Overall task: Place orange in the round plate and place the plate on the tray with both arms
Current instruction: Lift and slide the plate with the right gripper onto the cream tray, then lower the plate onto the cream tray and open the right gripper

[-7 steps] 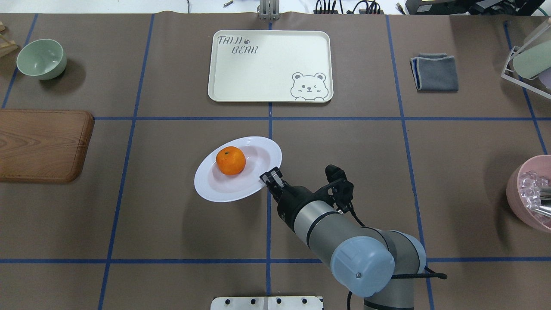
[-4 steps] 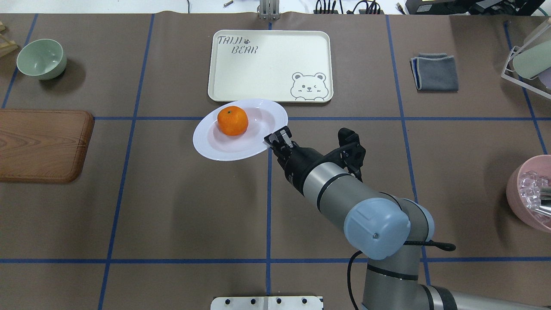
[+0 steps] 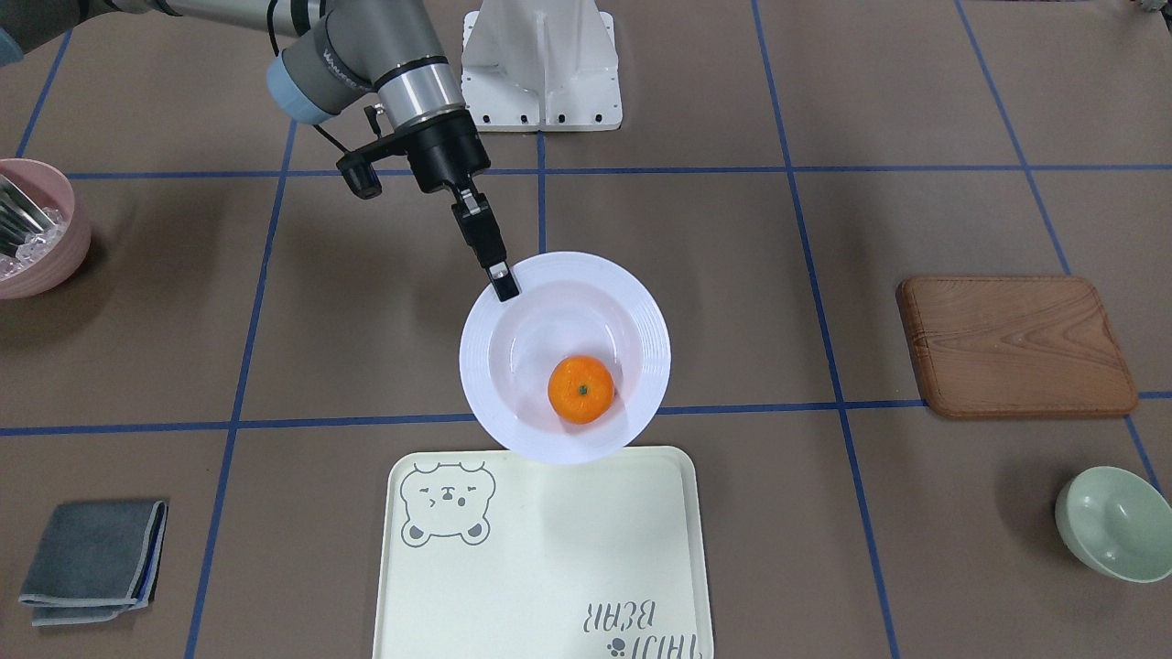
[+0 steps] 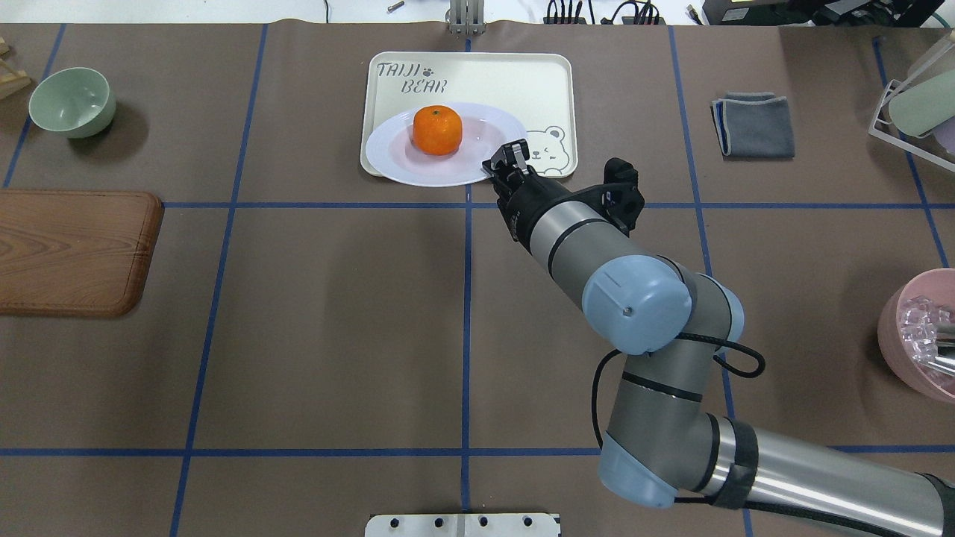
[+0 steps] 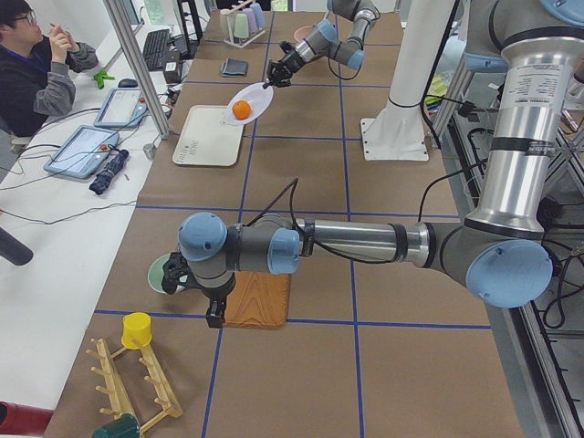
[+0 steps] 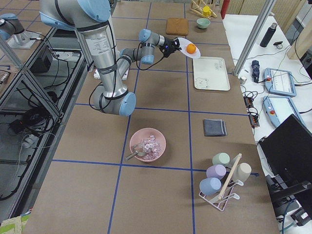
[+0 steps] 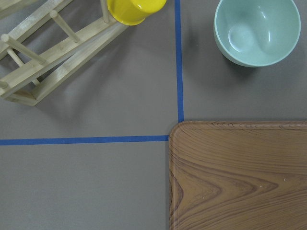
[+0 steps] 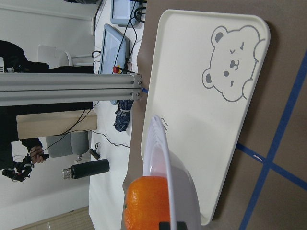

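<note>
Carried forward toward tray (image 4: 522,82), round plate (image 4: 455,165) with orange (image 4: 437,130), right gripper (image 4: 501,159) clamped on its rim, left gripper (image 5: 213,317) opening unclear.

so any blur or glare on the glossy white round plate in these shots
Right wrist view: the glossy white round plate and small bright orange sit close to the lens and look slightly soft; the cream bear tray is sharp. Front-facing view: plate evenly lit, ribbed rim crisp, no blown-out glare.
</note>
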